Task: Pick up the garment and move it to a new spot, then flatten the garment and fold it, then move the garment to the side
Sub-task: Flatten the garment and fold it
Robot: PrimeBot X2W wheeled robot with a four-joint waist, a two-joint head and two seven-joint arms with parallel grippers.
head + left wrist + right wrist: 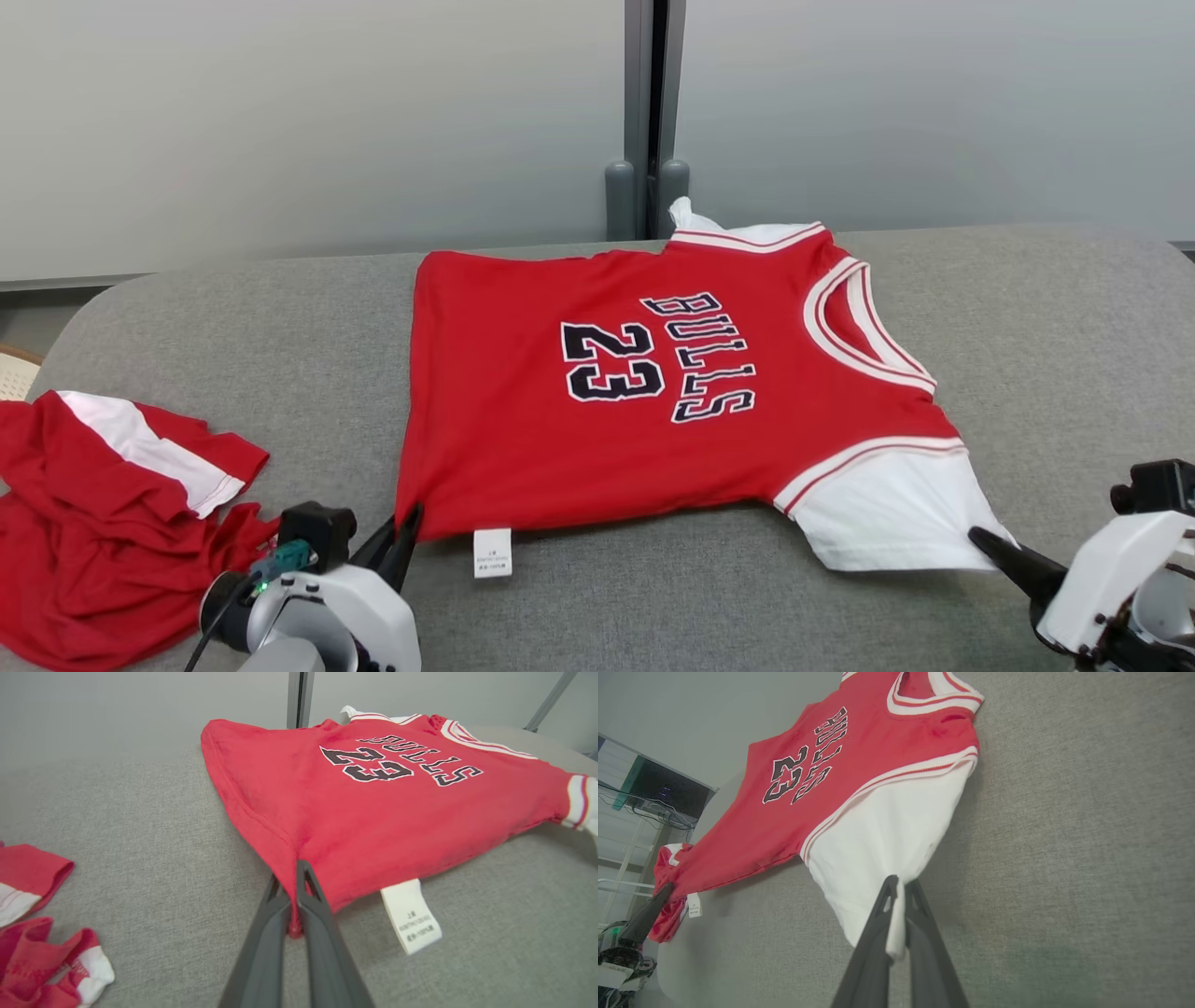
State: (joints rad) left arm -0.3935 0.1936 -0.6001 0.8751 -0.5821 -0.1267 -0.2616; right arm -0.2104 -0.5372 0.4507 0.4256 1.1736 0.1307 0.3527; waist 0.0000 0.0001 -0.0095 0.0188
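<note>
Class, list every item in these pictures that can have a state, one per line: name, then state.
jersey, spread face up, near edge pinched at both ends
left pincer, shut on jersey's red hem corner
right pincer, shut on jersey's white sleeve
care label, sticking out past the red edge
other red garment, crumpled

The left gripper (pixel 296 891) pinches the red garment's (pixel 373 812) hem corner.

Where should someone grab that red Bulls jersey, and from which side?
Grip the jersey at its near edge, from the robot's side: the hem corner and white sleeve tip jut out thin. The left gripper and right gripper are shut there.
</note>
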